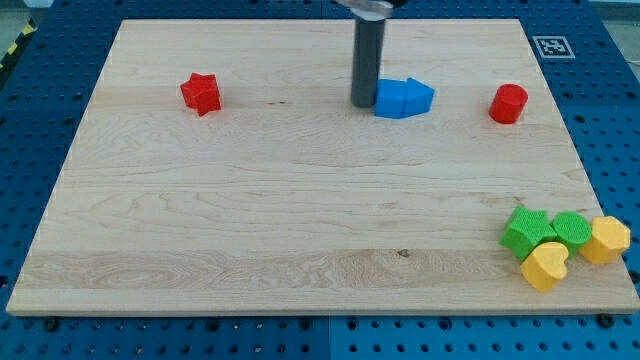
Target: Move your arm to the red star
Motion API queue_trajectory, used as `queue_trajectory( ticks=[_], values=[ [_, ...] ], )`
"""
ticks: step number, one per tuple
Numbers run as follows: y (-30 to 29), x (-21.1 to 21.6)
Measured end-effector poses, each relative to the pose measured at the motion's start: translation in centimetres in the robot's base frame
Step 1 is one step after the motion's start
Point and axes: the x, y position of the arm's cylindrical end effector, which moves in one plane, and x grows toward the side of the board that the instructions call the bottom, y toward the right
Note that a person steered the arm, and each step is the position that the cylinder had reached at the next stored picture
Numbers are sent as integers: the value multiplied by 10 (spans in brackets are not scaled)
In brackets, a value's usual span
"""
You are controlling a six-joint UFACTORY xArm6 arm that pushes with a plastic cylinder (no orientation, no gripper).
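Tip [363, 104] touches blue block's [404, 98] left edge; no fingers, bare rod. Red star [201, 93] well left of tip. Risk: overshoot nudges star off spot.

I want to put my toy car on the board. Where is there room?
Plenty of bare wood between the red star and my tip, and across the whole middle. It's crowded at the view's bottom right, where green star, green block and two yellow blocks huddle.

A dark rod's tool tip [363, 104] rests on a pale wooden tabletop [300, 230], just beside the left edge of a blue cube. The red star-shaped block [201, 93] lies well apart at far left.
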Motion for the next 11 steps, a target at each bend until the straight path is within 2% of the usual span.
queue_trajectory(
  ticks=[2, 3, 4, 5, 7, 8, 9, 11],
  values=[
    [75, -4],
    [81, -4],
    [54, -4],
    [-16, -6],
    [-179, -52],
    [-261, -50],
    [-290, -42],
    [-249, -17]
  ],
)
